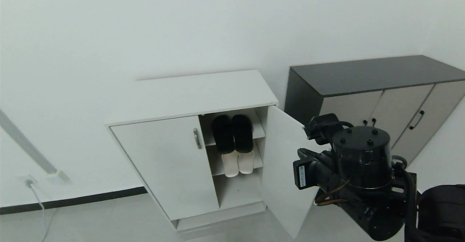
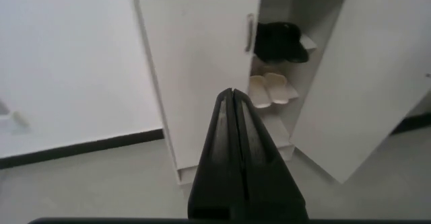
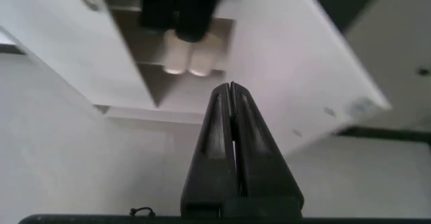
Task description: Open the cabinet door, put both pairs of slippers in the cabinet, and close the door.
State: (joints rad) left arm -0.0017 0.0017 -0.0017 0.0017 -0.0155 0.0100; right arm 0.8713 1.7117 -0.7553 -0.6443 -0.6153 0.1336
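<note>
— While the door (image 1: 287, 169) stands swung out, where are the slippers found?
— The black pair (image 1: 232, 133) is laid on the upper shelf (image 1: 258, 129) of the cabinet (image 1: 203, 89). The white pair (image 1: 238, 164) is set on the middle shelf (image 1: 215, 169), just below.
— And the pincers?
— The left pincer (image 2: 232, 93) is seen with fingers pressed together, nothing held, facing the cabinet front. The right pincer (image 3: 231, 86) is likewise closed and empty, beside the door.

Matt white cabinet (image 1: 203, 93), shiny metal handle (image 1: 197, 138), matt black slippers (image 1: 232, 133)
</note>
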